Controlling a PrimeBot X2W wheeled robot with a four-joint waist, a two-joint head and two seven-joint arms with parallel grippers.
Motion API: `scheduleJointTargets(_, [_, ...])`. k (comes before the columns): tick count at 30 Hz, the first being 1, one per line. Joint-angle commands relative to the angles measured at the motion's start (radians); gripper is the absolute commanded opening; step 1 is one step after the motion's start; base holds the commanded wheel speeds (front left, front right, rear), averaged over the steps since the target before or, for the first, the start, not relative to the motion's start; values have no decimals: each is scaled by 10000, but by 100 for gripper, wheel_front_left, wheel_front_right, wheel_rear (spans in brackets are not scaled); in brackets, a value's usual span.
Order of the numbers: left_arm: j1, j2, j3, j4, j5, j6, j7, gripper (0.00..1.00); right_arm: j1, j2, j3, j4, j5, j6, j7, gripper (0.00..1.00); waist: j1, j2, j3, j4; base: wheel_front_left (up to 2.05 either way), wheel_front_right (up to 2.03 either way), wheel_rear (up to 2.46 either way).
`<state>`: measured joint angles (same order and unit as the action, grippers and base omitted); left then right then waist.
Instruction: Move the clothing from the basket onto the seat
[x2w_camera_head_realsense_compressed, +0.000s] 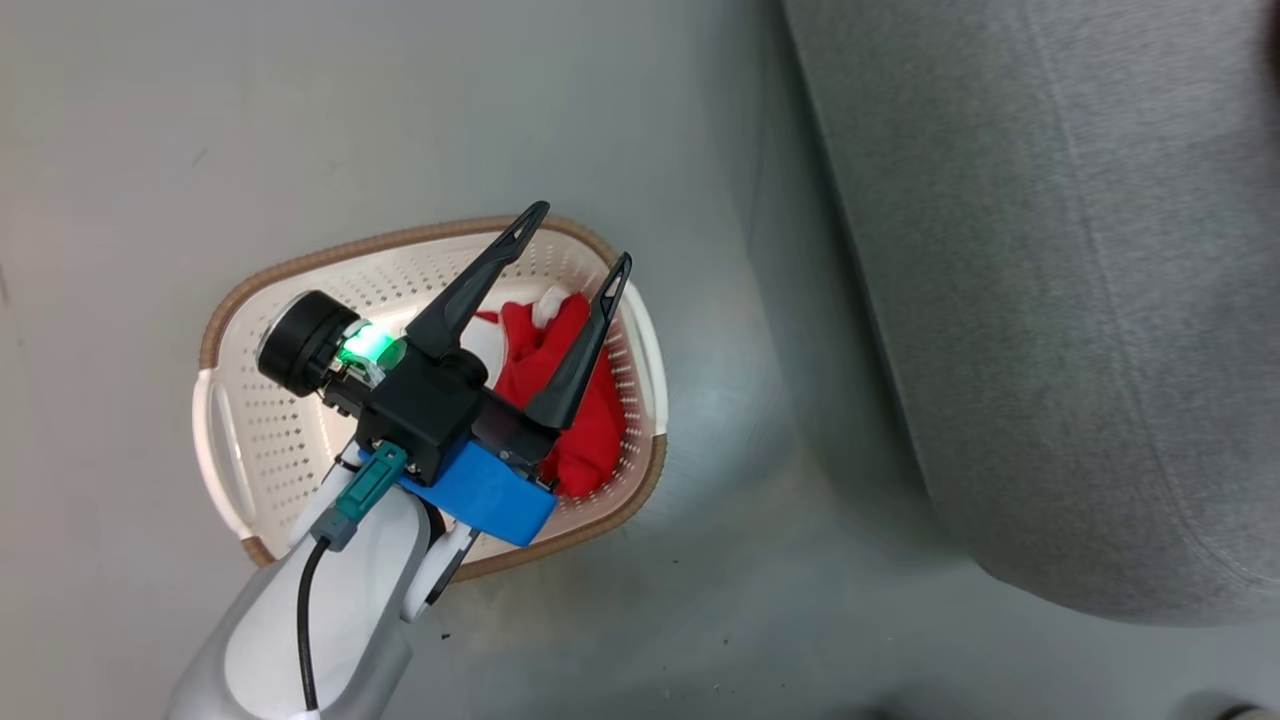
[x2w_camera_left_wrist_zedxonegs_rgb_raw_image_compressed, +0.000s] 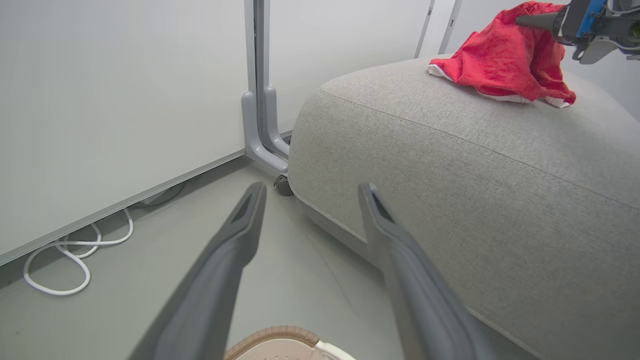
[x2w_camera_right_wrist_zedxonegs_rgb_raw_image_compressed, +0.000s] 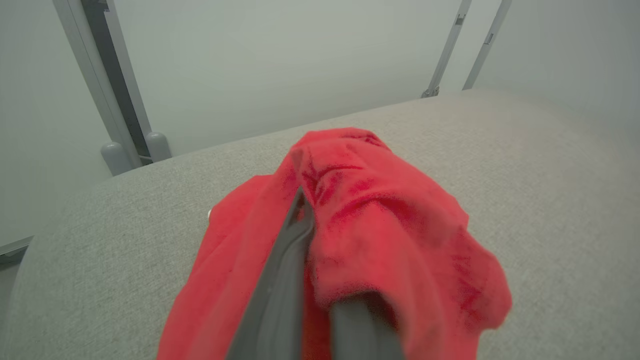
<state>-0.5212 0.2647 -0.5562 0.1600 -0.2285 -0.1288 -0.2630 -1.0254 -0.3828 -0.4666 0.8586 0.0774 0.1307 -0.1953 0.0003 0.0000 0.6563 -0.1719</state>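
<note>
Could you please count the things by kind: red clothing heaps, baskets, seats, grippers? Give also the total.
Red clothing heaps: 2, one in the basket, one on the seat
Baskets: 1
Seats: 1
Grippers: 2, left gripper open, right gripper shut on the seat's heap
Total: 6

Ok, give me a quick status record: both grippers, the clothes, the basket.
left gripper: open, over cream perforated plastic basket
right gripper: shut on red fabric garment, its lower edge resting on light grey upholstered seat
in basket: another red garment with white trim
left to move: at least that one
</note>
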Motion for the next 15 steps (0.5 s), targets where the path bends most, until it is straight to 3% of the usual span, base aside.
scheduleJointTargets(1, [-245,-16,53,-69,45,-16,-27,100,94,51,-123,163,-150,1,-136,0,-3,0,240,234,0,0,0])
scheduleJointTargets(10, [-333,-156,-17,15,23,-16,-27,100,22,155,-433,894,-683,1,-480,0,-3,0,111,389,0,0,0])
scheduleJointTargets(11, [-317,-169,-11,37,5,-16,-27,100,-7,177,-410,937,-760,1,-516,7,-3,0,69,399,0,0,0])
scheduleJointTargets(13, [-272,-211,6,84,-40,-16,-27,100,-29,181,-363,1020,-888,1,-546,74,-3,0,-47,418,0,0,0])
scheduleJointTargets(14, [-246,-240,16,107,-66,-16,-27,100,-24,159,-347,1052,-957,1,-550,100,-3,0,-110,433,0,0,0])
scheduleJointTargets(15, [-214,-292,46,117,-96,-16,-27,100,-5,142,-347,1090,-1024,1,-573,100,-3,0,-193,455,0,0,0])
